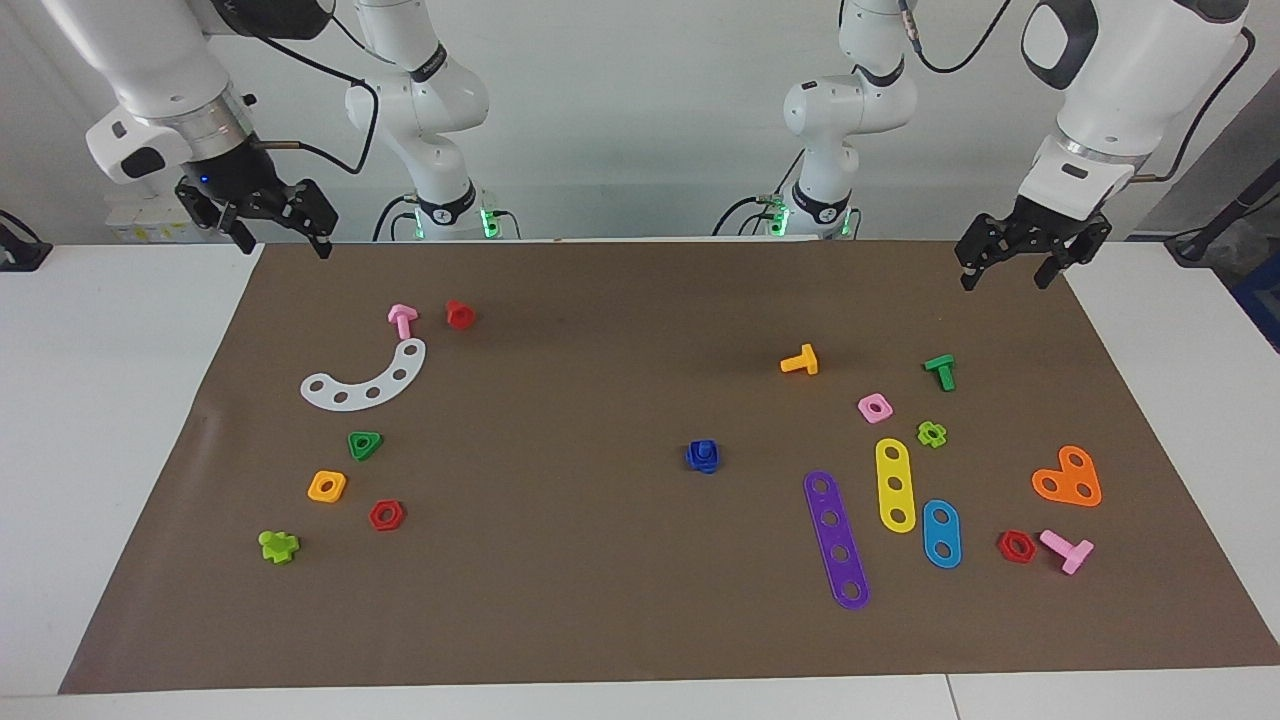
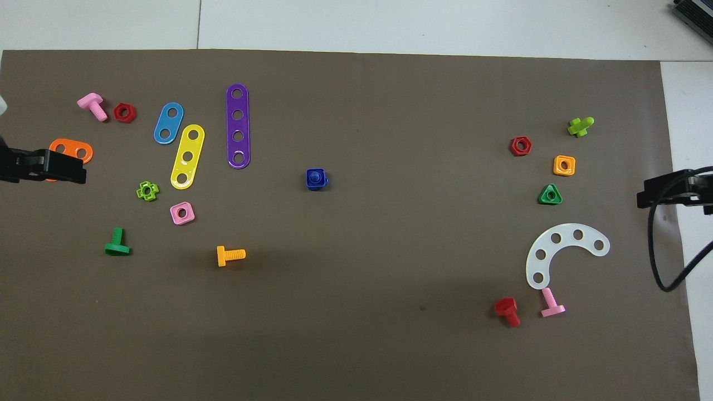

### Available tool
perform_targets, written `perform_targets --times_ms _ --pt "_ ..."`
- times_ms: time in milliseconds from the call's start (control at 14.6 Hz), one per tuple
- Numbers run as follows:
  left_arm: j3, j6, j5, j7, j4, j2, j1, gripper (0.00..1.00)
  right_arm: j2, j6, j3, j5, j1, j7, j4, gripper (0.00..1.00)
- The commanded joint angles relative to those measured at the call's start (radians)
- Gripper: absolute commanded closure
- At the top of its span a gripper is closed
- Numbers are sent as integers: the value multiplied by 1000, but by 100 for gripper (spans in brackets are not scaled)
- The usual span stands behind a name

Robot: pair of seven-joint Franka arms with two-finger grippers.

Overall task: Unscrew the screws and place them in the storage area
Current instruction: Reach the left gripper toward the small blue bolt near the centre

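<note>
The left gripper (image 1: pixel 1008 268) hangs with its black fingers spread apart, grasping nothing, above the middle of the brown mat's (image 1: pixel 600 620) side edge at the left arm's end of the table. The right gripper (image 1: pixel 268 228) hangs likewise released and empty above the middle of the mat's side edge at the right arm's end. Both arms wait.

The small dark-blue plastic bolt with its blue square nut (image 1: pixel 704 456) sits alone near the middle of the mat, well apart from both grippers and from every other toy.

The facing view shows both arms in part, cut off by its top edge, their white links, bases with green lights and black cables; the overhead view shows only the dark finger ends at its side edges, the left one covering part of the orange heart-shaped plate (image 2: pixel 72 149). The overhead view looks straight down on the blue piece, so the stub shows as a round dot inside the square nut.

Toward the left arm's end lie a purple four-hole strip (image 1: pixel 836 540), a yellow three-hole strip (image 1: pixel 895 485) and a blue two-hole strip (image 1: pixel 941 533). Toward the right arm's end lie a white curved five-hole strip (image 1: pixel 365 378) and a green triangular nut (image 1: pixel 365 445).

A small mark on each arm's base ring cannot be read.
</note>
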Motion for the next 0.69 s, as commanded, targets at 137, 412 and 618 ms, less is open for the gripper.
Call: perform_targets --times_ms 137,412,618 --pt "4 -2 24 -10 -32 -25 -14 0 -17 -4 2 -7 -1 -4 -14 0" --pt "3 76 24 -32 -81 -15 -75 1 -17 -4 1 -7 -1 -4 -14 0" --pt "1 155 -63 -124 -101 36 -137 9 -16 -4 1 -7 -1 -4 -14 0"
